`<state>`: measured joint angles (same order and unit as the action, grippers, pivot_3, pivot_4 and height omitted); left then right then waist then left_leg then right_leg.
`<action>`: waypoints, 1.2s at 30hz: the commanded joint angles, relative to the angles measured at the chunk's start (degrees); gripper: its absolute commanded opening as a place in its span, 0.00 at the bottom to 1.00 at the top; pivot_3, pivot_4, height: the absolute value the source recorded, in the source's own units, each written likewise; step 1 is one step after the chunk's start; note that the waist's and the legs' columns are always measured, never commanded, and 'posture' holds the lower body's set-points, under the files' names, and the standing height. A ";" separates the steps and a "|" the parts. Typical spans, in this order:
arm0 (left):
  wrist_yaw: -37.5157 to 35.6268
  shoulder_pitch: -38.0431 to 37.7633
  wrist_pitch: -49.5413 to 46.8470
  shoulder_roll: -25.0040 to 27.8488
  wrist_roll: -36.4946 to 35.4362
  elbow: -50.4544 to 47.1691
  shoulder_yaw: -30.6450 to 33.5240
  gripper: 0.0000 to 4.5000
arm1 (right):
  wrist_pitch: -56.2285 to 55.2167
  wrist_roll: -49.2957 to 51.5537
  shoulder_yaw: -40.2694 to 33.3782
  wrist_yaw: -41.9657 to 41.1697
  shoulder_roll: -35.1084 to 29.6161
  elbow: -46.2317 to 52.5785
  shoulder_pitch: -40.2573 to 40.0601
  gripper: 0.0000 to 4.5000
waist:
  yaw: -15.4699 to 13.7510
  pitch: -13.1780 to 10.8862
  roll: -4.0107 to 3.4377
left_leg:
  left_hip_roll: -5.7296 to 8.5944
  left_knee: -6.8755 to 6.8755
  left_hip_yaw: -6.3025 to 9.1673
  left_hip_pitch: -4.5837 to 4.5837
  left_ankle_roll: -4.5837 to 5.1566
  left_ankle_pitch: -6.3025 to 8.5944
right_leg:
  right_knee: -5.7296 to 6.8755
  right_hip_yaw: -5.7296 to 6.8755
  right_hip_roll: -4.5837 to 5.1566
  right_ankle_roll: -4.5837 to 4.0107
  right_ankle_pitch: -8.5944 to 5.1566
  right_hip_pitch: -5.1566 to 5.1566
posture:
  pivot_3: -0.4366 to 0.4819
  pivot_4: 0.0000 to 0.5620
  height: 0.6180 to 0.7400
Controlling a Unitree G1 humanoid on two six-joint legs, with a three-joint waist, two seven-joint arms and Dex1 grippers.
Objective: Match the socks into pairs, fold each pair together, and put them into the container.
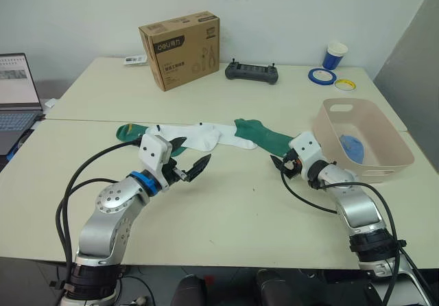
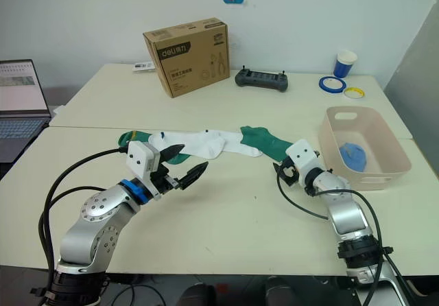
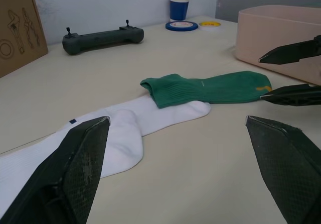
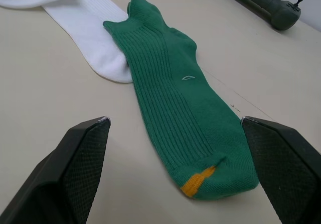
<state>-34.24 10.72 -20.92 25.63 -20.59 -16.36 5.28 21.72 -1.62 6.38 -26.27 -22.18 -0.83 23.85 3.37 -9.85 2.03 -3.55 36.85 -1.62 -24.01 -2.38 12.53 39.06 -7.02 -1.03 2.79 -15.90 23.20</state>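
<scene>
A row of socks lies across the table's middle: a dark green sock (image 1: 127,132) at the left, two white socks (image 1: 204,136) overlapping end to end, and a second green sock (image 1: 265,138) with a yellow toe mark (image 4: 199,181). My left gripper (image 1: 188,156) hovers open just in front of the white socks. My right gripper (image 1: 280,162) is open at the toe end of the right green sock, with nothing held. The pink-beige container (image 1: 332,136) stands at the right, with a light blue sock (image 1: 353,147) bundled inside.
A brown cardboard box (image 1: 180,49), a black controller (image 1: 252,73), a blue cup (image 1: 335,54) and tape rolls (image 1: 321,76) sit on the far table. A laptop (image 1: 15,93) is at the left edge. Bare tabletop lies in front of the socks.
</scene>
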 commanded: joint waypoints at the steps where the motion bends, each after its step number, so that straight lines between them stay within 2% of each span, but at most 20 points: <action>1: 0.69 1.11 2.12 0.62 2.52 0.87 -0.84 1.00 | -2.19 0.47 -0.06 -0.85 0.15 1.08 1.58 1.00 | 0.00 0.00 0.00 | 0.00 0.00 0.00 0.00 0.00 0.00 | 0.00 0.00 0.00 0.00 0.00 0.00 | 0.48 0.27 1.00; 8: 2.03 4.42 3.88 -0.82 5.85 5.97 -2.64 1.00 | -2.41 0.14 0.17 -1.13 0.64 1.35 2.08 1.00 | -0.03 0.00 0.00 | 0.02 0.05 -0.01 -0.01 0.00 0.00 | 0.00 -0.02 0.00 0.09 -0.04 -0.01 | 0.48 0.27 1.00; 19: 1.91 2.85 3.57 -1.72 6.38 4.58 -3.69 1.00 | -1.20 -0.85 0.34 -0.96 -0.50 1.97 1.09 1.00 | -0.02 0.00 0.00 | 0.01 0.00 -0.01 -0.01 0.00 0.00 | -0.01 -0.02 0.00 0.00 0.01 0.00 | 0.48 0.27 1.00; 25: -1.61 0.99 2.26 -2.92 0.59 -1.45 -3.66 1.00 | 3.78 -3.58 1.18 -0.05 -1.95 -1.68 2.48 1.00 | -0.02 0.00 0.00 | 0.01 0.00 -0.02 -0.01 0.00 0.00 | -0.01 -0.03 0.01 0.00 0.01 0.00 | 0.48 0.27 1.00; 31: -5.27 -0.99 -4.08 -1.34 -5.46 -8.13 -5.02 1.00 | 4.66 -4.19 1.84 -1.10 -2.33 -3.67 2.89 1.00 | 0.08 0.00 0.00 | 0.00 -0.01 -0.01 0.00 0.00 0.00 | -0.01 -0.02 0.00 0.10 -0.05 0.00 | 0.48 0.27 1.00; 34: -4.73 -1.00 -5.33 -1.13 -5.79 -9.26 -5.45 1.00 | 4.64 -3.30 0.61 -0.22 -1.24 -5.10 3.32 0.85 | 0.07 0.00 0.00 | 0.01 0.01 -0.01 0.00 0.00 0.00 | -0.01 -0.03 0.00 0.17 -0.09 -0.01 | 0.48 0.27 1.00; 36: -3.90 -0.78 -5.47 -1.52 -5.43 -9.27 -5.36 1.00 | 5.06 -2.77 -0.18 0.29 -0.54 -5.38 3.57 0.71 | 0.06 0.00 0.00 | 0.01 0.03 0.00 0.01 0.00 0.00 | -0.01 -0.03 0.00 0.21 -0.11 -0.02 | 0.48 0.27 1.00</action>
<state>-38.85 9.37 -26.29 24.05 -25.60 -23.11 0.18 26.32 -5.20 7.95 -27.02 -22.75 -6.29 26.26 3.43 -9.85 2.03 -3.54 36.89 -1.63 -24.01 -2.38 12.53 39.05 -7.05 -1.02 3.00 -16.01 23.18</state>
